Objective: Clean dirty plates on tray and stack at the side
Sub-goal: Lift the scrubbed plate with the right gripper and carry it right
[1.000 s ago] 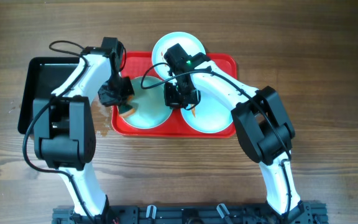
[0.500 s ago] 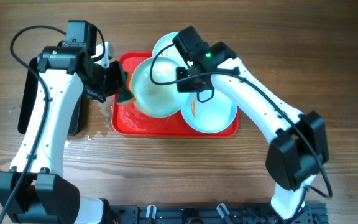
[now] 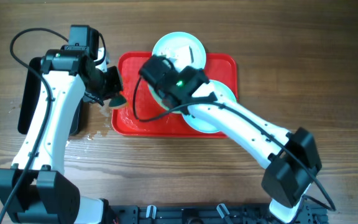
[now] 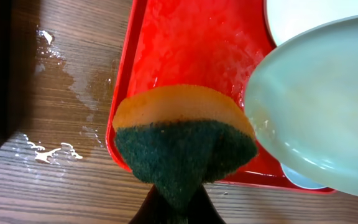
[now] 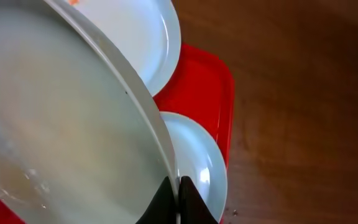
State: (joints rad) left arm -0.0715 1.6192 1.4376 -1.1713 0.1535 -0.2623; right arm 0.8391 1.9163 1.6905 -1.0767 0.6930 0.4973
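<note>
Pale, wet and tilted, the plate (image 5: pixel 61 124) hangs above the left half of the tray (image 4: pixel 191 50), lifted clear of it, with my right gripper (image 5: pixel 178 194) pinched tight on its rim. Its face shows streaks of water and no orange that I can make out. Two more lie below: the far plate (image 3: pixel 178 46), overhanging the tray's far edge, and the right plate (image 3: pixel 229 94), flat in the right half. My left gripper (image 4: pixel 173 208) is clamped on a sponge (image 4: pixel 185 143), held over the tray's left rim just beside the plate but apart from it. Water (image 4: pixel 48 149) lies spilled on the table (image 3: pixel 328 56) left of the tray, near the black tray (image 3: pixel 27 93). I judge this to be the scrubbing step, close to done, with nothing stacked aside yet. Next comes one more pass with the sponge or carrying the plate aside. A thin pinch on a wet rim calls for a slow move, clear of the other two.
</note>
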